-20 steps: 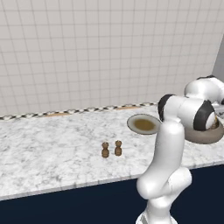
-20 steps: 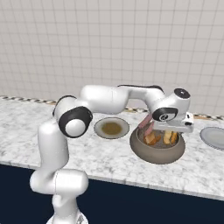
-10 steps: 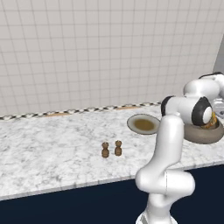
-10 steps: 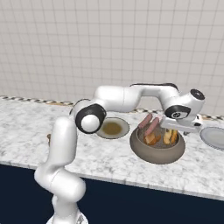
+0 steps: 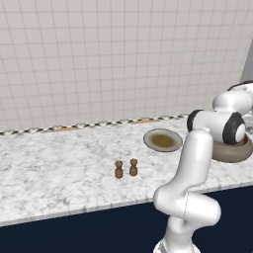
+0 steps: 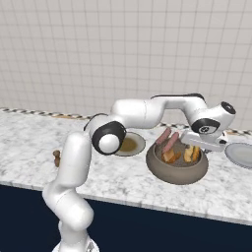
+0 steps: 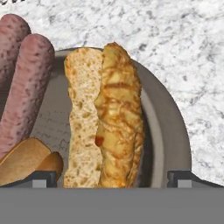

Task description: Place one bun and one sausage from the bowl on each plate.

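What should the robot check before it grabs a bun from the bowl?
1. Jaws open: ok. The gripper has both tips spread wide in the hand view.
2. Bun between the tips: ok. The upright bun sits in the middle of the gap.
3. Hand over the bowl: ok, seen from the right base view.
4. Sausages out of the way: ok. They lean off to one side of the bun.
5. Plates free to receive food: ok for the brown-centred plate; the pale grey plate is cut off by the picture edge, cannot tell.
6. Low enough to grip: cannot tell.
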